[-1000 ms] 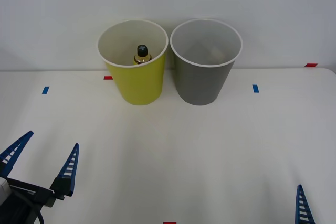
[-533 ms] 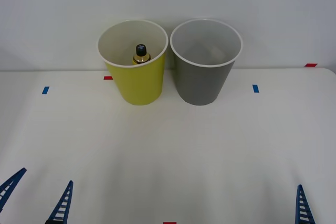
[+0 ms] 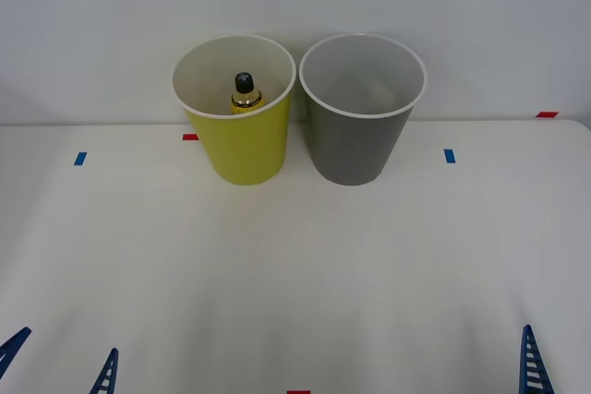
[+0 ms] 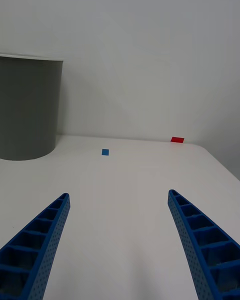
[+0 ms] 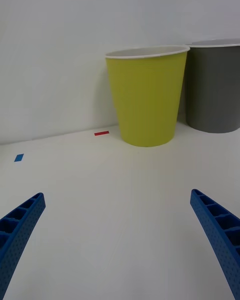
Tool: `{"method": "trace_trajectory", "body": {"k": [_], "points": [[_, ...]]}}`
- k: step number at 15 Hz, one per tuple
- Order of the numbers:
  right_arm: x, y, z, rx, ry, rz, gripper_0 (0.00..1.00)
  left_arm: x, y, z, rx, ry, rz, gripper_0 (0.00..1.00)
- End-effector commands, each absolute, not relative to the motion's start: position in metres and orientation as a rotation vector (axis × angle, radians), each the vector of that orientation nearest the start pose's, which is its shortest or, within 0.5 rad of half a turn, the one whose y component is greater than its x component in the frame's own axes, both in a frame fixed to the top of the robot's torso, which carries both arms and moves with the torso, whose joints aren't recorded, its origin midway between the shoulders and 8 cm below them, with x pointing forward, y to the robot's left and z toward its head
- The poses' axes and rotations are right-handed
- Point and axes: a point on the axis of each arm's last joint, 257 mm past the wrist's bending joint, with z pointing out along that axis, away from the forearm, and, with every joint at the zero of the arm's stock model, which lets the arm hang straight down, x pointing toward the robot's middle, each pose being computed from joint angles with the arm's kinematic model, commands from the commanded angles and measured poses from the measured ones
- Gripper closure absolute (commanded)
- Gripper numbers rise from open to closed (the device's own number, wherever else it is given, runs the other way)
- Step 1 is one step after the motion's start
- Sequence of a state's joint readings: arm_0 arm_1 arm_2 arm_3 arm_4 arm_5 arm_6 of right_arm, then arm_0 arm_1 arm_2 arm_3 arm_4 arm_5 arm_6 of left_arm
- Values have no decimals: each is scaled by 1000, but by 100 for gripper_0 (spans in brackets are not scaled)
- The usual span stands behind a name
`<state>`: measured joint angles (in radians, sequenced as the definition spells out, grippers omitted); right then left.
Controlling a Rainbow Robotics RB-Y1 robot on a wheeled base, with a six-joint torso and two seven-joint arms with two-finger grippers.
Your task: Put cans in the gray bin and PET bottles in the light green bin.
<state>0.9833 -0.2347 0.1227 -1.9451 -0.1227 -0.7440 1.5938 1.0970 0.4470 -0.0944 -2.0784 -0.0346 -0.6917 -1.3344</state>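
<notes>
The light green bin [image 3: 238,140] stands at the back of the table, left of the gray bin [image 3: 358,140], their walls nearly touching. A PET bottle [image 3: 244,92] with a black cap and golden shoulder stands upright inside the light green bin [image 5: 146,100]. The gray bin [image 5: 215,90] [image 4: 27,110] shows a pale inside; no cans are in view. My left gripper [image 3: 60,363] [image 5: 117,245] is open at the table's near left corner, holding nothing. My right gripper [image 4: 119,240] is open at the near right edge, with one blue fingertip [image 3: 530,362] showing.
The white table [image 3: 295,265] carries small tape marks: blue [image 3: 80,158] and red [image 3: 190,137] on the left, blue [image 3: 450,155] and red [image 3: 547,114] on the right, and red [image 3: 297,392] at the front edge. A pale wall stands right behind the bins.
My left gripper has drawn back toward the near left corner, so less of it shows. The bottle's cap has shifted slightly inside the light green bin. The right gripper has not moved.
</notes>
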Motion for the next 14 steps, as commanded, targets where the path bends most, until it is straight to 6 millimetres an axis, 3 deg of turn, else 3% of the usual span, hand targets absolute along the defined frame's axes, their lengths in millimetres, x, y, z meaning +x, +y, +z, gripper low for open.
{"method": "trace_trajectory", "body": {"k": [1,14], "points": [[236,-305,-225,-16,1415,-156,35,211,278,-216,203,1524,-49,0],[236,-305,-225,-16,1415,-156,36,211,279,-219,204,1534,-46,0]]}}
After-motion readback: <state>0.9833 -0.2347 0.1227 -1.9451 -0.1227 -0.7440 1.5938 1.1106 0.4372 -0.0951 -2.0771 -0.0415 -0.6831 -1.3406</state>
